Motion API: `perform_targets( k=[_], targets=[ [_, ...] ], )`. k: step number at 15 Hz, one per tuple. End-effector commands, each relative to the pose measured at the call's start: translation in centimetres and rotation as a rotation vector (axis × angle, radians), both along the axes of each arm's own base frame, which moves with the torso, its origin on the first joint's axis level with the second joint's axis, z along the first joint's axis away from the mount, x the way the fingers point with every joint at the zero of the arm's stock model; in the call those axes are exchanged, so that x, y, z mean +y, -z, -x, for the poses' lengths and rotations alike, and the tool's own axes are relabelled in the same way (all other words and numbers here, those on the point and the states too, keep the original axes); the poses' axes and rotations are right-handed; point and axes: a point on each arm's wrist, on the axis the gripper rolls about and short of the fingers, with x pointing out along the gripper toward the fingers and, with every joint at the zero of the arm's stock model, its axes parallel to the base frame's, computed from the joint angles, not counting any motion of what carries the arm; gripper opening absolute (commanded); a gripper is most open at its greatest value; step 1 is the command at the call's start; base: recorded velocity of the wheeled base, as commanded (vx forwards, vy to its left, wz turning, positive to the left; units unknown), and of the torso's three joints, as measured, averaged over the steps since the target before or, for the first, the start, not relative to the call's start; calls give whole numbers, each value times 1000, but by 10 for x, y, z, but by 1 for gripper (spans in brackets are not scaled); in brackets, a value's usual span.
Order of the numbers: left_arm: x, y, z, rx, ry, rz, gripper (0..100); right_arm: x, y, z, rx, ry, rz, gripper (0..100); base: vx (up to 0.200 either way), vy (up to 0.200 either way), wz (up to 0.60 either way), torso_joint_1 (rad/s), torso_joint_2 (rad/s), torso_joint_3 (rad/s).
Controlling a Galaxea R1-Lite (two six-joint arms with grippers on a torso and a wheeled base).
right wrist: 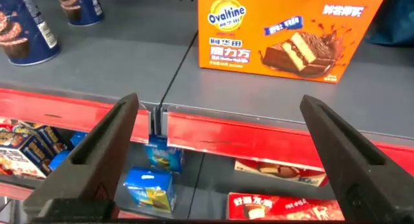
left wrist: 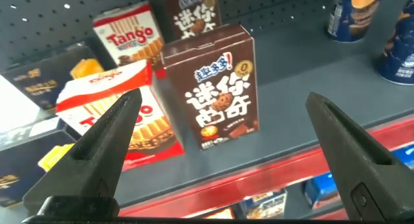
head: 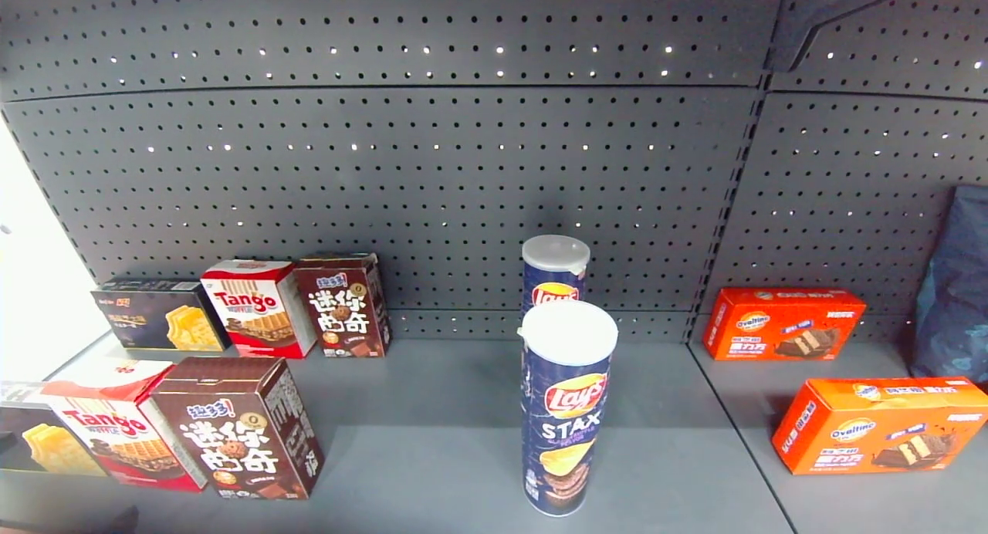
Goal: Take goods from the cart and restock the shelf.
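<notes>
Shelf point(head: 432, 441), grey metal, stocked.
Brown box point(left wrist: 217, 88) left of chip can point(head: 567, 410) faces open left gripper point(left wrist: 223, 100); orange box point(right wrist: 284, 33) faces open right gripper point(right wrist: 218, 102).

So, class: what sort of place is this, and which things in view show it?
Probably a shop aisle, or a mock-up of one: a shelf backed by pegboard, snack boxes and tubes lined up facing front, and a red rail along the shelf edge with more goods below.

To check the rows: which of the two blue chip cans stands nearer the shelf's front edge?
The front can, standing mid-shelf; the other can stands right behind it, close to the pegboard.
</notes>
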Motion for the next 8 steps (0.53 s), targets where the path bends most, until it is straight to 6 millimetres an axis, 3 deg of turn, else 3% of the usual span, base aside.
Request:
perform_targets(
  k=[1,4,8],
  targets=[
    [1,-1,2,-13,-15,-1,100,0,1,0,0,4,-2,100,0,0,0,0,0,0],
    [2,-5,2,-32,-57,-22,100,2,2,4,-52,138,-4,100,0,0,0,0,0,0],
    [3,7,6,-20,-39,-30,100,2,2,7,-87,115,-7,100,0,0,0,0,0,0]
  ],
)
